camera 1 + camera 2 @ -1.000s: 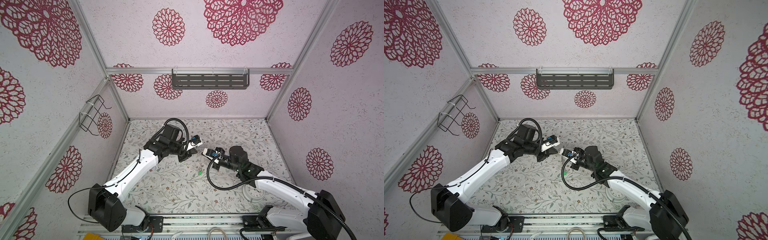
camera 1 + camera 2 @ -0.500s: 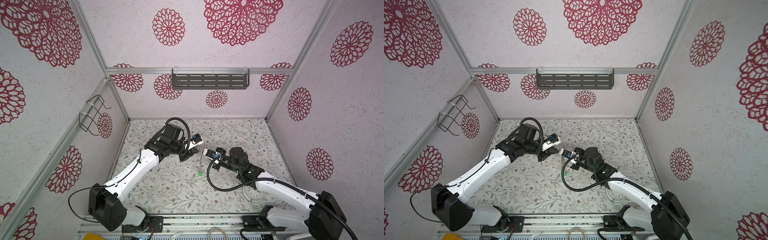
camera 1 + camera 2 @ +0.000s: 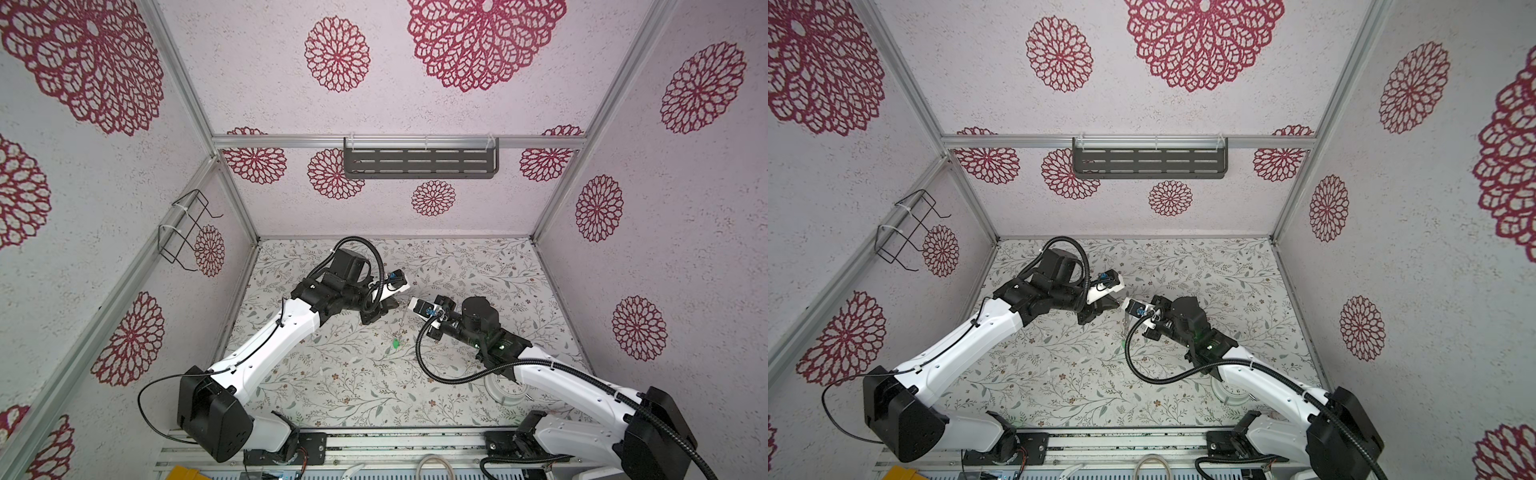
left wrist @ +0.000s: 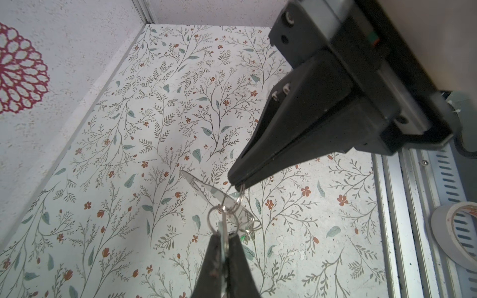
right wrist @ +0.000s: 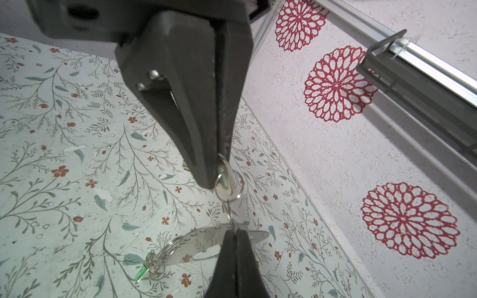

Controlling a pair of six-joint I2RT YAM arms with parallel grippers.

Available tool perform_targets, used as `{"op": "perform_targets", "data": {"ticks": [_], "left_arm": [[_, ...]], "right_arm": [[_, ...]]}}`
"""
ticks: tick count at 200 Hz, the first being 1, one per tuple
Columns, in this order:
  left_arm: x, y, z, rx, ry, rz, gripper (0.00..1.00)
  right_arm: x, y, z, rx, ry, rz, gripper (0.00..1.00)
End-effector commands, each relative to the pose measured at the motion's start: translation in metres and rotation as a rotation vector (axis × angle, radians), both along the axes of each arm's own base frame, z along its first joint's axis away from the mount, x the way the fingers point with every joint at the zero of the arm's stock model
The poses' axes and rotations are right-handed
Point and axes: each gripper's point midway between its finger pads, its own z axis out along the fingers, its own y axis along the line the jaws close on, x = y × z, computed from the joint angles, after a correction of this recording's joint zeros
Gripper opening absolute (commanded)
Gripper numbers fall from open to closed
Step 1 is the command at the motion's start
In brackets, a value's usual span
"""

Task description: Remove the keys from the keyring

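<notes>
The left end effector [image 4: 223,241] is closed on the pale key [image 4: 223,228]; the right end effector [image 4: 237,182] is closed on a small ring [image 4: 243,197] that joins on to the keyring [image 4: 204,187]; the two tips nearly meet, with only the rings between them. Both arms reach in from the front to the middle of the tabletop [image 3: 332,374], and both tips are up in the air; in a top view the keyring [image 3: 402,323] hangs down between them and does not touch the tabletop.

The keyring is flat and shaped like a leaf; it hangs slanted under the right tip; the green key [image 5: 140,273] dangles from more rings at its low end, away from both tips. I think neither key is off yet; the pale key looks joined to the keyring through its own ring.

What matters next is the short line from one tip to the other; the pale key's ring lies right along it. So the left arm has the key, and the right arm steadies the rest. I think the key must slide round its ring to the gap, not just be pulled straight; a hard tug could make a ring slip out.
</notes>
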Motion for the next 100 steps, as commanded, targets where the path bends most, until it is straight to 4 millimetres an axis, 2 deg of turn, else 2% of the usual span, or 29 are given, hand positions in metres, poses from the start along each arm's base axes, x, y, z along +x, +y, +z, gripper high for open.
{"op": "perform_targets", "data": {"ticks": [1,45,82,100], "left_arm": [[0.008,0.002,0.004,0.040,-0.040,0.015,0.00],[0.011,0.002,0.006,0.050,-0.048,0.024,0.00],[0.004,-0.009,0.025,-0.033,-0.038,-0.012,0.00],[0.002,-0.015,0.032,-0.079,-0.022,-0.021,0.00]], "right_arm": [[0.011,-0.017,-0.012,-0.089,0.000,-0.091,0.00],[0.014,-0.026,-0.014,-0.138,-0.017,-0.127,0.00],[0.014,-0.023,-0.028,-0.172,0.014,-0.116,0.00],[0.015,-0.021,-0.023,-0.121,0.009,-0.119,0.00]]}}
